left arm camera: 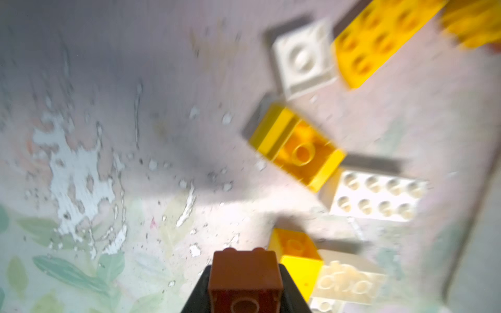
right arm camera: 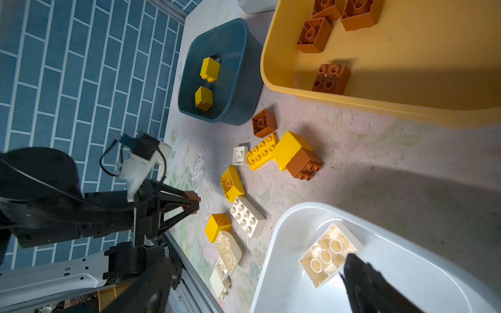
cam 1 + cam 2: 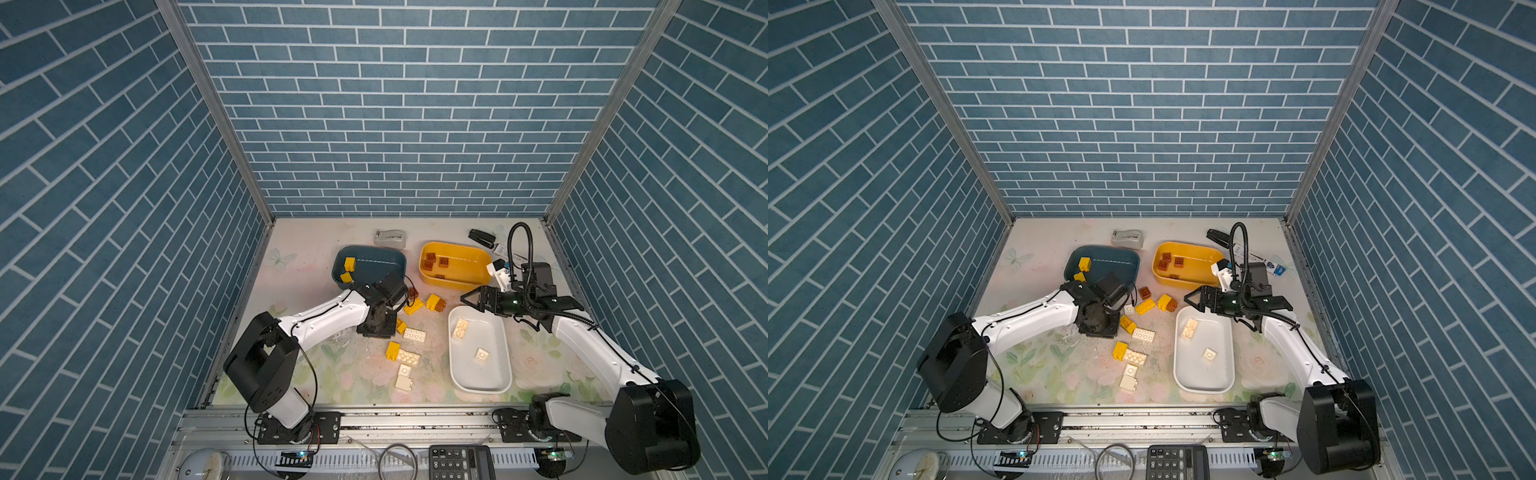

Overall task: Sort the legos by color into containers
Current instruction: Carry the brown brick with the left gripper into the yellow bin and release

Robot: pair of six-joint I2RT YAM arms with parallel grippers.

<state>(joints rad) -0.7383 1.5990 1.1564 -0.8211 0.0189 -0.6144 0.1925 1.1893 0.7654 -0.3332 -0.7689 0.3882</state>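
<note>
A grey tape dispenser [image 3: 389, 238] is sitting near the back edge of the floral-printed tabletop [image 3: 291, 257]. A black stapler [image 3: 482, 238] is lying well apart from it toward the back right corner, with a white packet with blue print [image 3: 1262, 259] lying just beside it. Blue brick-patterned walls [image 3: 395, 104] are enclosing three sides. On the front ledge, a black calculator [image 3: 461, 462] is lying right of a round white clock [image 3: 917, 464]. The table's print is flaking away in white patches [image 1: 76, 176].

Loose legos [image 3: 414, 335] crowd mid-table, bare mat [image 3: 291, 270] left (beside blue tub [image 3: 380, 266])
</note>
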